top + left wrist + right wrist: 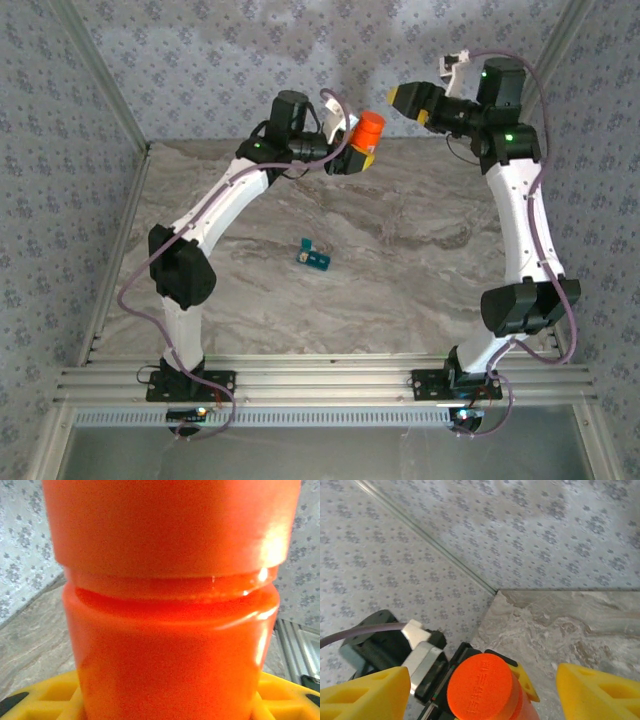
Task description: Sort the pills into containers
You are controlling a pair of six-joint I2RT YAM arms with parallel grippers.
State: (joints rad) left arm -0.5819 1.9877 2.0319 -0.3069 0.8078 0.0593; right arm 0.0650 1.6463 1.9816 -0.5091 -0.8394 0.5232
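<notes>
left tool (358,157): clamped on orange bottle (371,128) | right tool (405,97): jaws spread, empty | teal containers (315,258): on tabletop (420,270)

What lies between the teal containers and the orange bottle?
Nothing: between the containers and bottle the top external view shows bare table.

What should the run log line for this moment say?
left gripper: holding orange bottle aloft | right gripper: open, near cap | teal pill box: lying on table
</notes>
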